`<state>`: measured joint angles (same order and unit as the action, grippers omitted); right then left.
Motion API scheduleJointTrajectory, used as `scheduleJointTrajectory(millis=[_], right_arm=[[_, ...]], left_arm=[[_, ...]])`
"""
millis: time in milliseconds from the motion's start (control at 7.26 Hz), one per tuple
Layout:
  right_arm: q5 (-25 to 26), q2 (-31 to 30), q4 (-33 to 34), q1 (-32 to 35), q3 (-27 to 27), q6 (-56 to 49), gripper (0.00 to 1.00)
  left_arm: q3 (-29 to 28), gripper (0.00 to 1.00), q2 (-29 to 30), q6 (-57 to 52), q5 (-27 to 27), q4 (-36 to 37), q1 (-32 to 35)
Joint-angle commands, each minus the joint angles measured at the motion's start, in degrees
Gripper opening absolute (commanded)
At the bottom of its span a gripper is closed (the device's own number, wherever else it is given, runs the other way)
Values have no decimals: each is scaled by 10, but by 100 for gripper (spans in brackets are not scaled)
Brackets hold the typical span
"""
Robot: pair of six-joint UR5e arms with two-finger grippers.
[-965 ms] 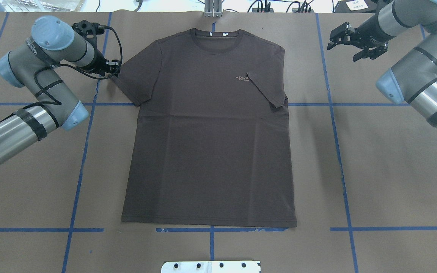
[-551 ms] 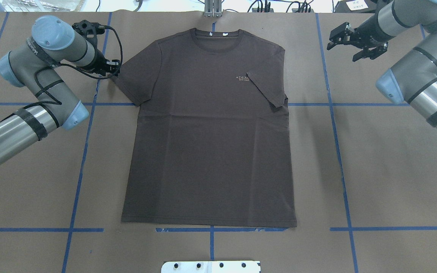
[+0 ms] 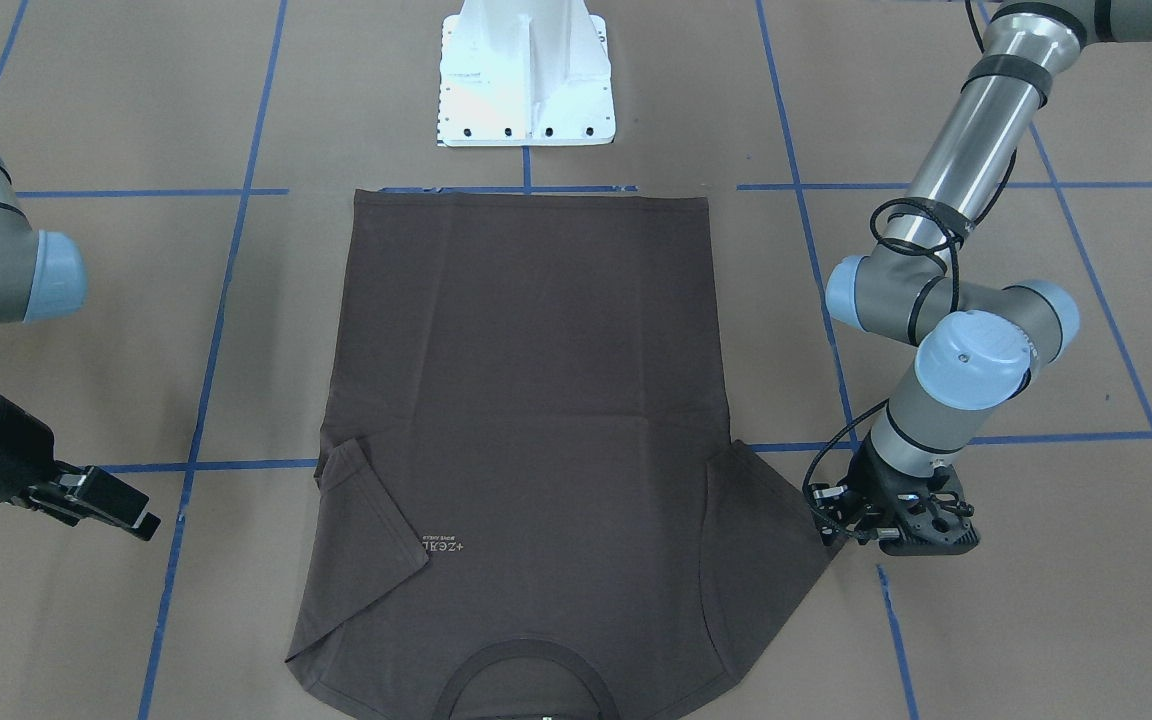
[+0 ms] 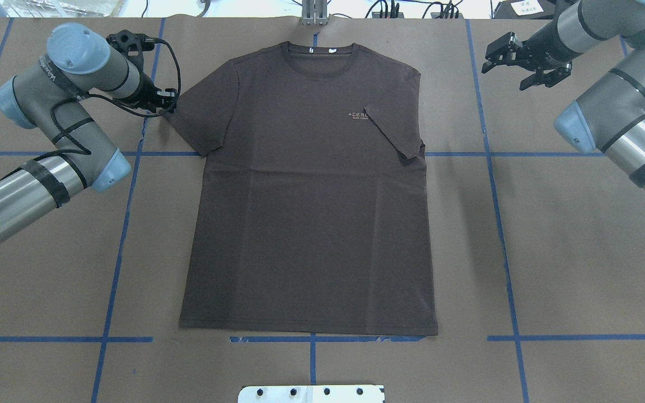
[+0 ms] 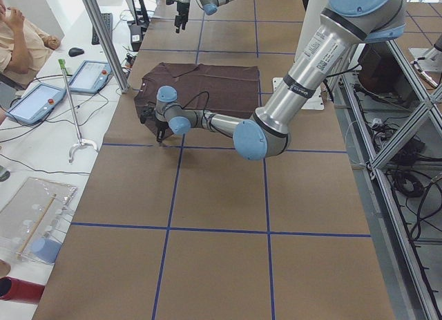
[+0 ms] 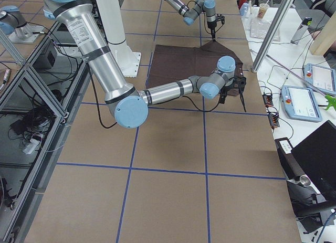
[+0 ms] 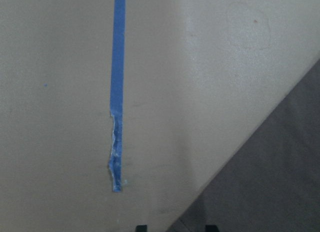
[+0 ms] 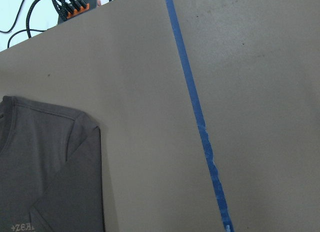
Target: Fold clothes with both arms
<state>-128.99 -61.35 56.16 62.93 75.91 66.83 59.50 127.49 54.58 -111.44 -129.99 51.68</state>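
Dark brown-grey cotton T-shirt [image 4: 311,224] lies flat; left black gripper [image 4: 168,107] at its sleeve, seemingly unclenched; right black gripper [image 4: 504,77] spread wide.

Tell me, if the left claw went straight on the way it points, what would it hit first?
Probably the T-shirt sleeve at its outer edge, lying on the paper-covered table. The left claw points down at that edge, open; its height above it is unclear.

one t-shirt [image 4: 305,212] — two arms [image 4: 31,98] [image 4: 608,101], one pedestal base [image 3: 526,80].
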Motion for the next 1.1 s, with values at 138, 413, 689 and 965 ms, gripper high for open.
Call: scheduleJointTrajectory(millis=[138,413,689,965], right_arm=[[-1,0,0,0,2,1,100],[-2,0,0,1,3,1,100],[-2,1,0,1,3,1,100],[-3,3,2,1,3,1,100]], left_arm=[[-4,46,0,0,-1,0,0],[-4,26,3,1,-3,0,0],[-4,10,3,1,-3,0,0],[-4,0,13,4,-4,1,1]])
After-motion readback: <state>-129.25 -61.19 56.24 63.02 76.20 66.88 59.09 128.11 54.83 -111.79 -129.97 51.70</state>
